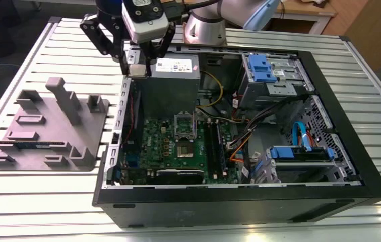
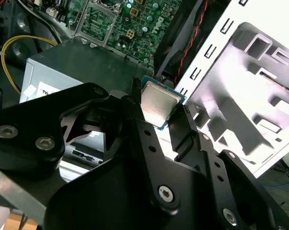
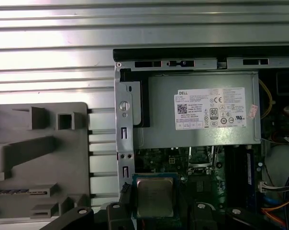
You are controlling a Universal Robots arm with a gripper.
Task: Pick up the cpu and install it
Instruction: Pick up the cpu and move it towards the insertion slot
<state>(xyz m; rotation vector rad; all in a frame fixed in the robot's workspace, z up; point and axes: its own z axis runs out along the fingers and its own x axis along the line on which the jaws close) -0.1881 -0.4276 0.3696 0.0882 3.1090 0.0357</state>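
Clearly, in the exterior view: hangs at upper left beside the power supply [image 1: 170, 83], cpu [image 1: 137, 70] pinched in the gripper [image 1: 138, 66], motherboard [image 1: 170, 146] lower, toward the exterior view's right. In the second wrist view: clamps the cpu [image 2: 159, 102] by opposite edges, silvery top showing. In the first wrist view: holds the cpu [image 3: 155, 197] flat, motherboard [image 3: 175, 160] just beyond.

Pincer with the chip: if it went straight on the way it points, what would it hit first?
Probably the green board just inside the case wall, beside the power supply, and the chip in the pincer would touch it first. Depth is unclear.
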